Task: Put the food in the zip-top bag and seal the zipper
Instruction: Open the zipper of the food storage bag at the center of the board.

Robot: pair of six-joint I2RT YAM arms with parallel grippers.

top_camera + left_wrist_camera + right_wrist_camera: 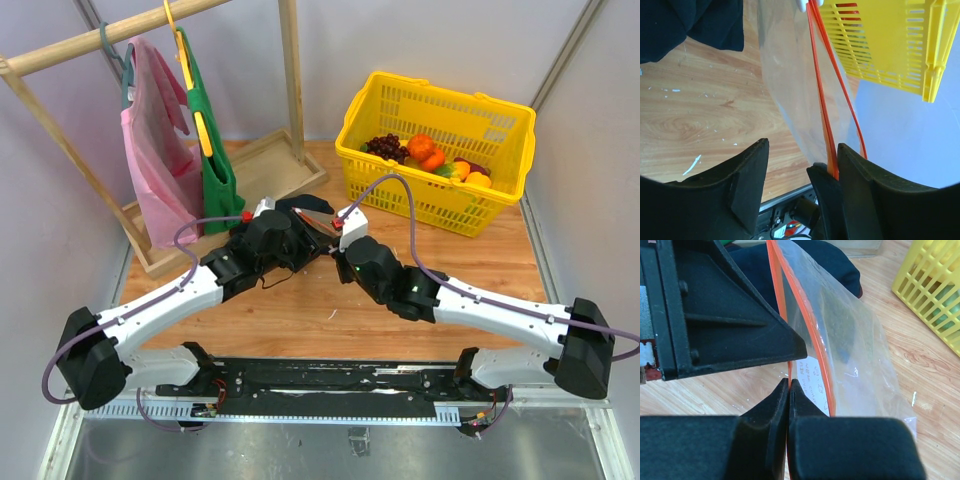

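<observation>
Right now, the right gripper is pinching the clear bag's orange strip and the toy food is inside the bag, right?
One part is wrong. The right gripper does pinch the zipper, but the zip-top bag is empty; the top view shows the food lying in the yellow basket.

Has white link shells (165, 300) and black joint housings (90, 360) at either end of the black base rail (320, 378). Trails purple cables (410, 215) beyond that rail. Ends in matte black wedge fingers (747, 190).

White label (811, 382) on zip-top bag (860, 340) bears illegible handwriting.
</observation>
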